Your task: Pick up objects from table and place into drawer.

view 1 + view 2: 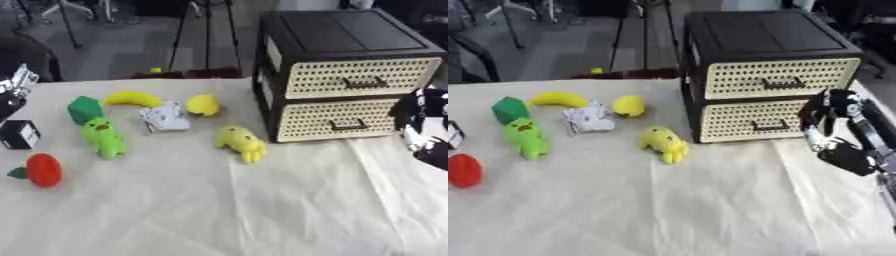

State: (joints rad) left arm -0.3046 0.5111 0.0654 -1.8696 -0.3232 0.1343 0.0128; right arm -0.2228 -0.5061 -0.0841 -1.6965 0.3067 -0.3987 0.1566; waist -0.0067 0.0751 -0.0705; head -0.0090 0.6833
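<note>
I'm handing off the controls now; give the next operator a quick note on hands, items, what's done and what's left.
Right hand: beside the lower drawer, fingers curled, holding nothing.
Left hand: only at the left edge, fingers unclear.
Both drawers, upper drawer too, are closed.
On the table: banana, lemon, green block, green toy, yellow toy, white packet, red fruit, black cube.
Done: nothing stowed.
Left: open a drawer, load everything.

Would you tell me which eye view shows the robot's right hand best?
The right eye view: the right hand and part of its forearm show beside the lower drawer. In the left eye view the picture's right edge cuts the hand off, leaving only part.
</note>
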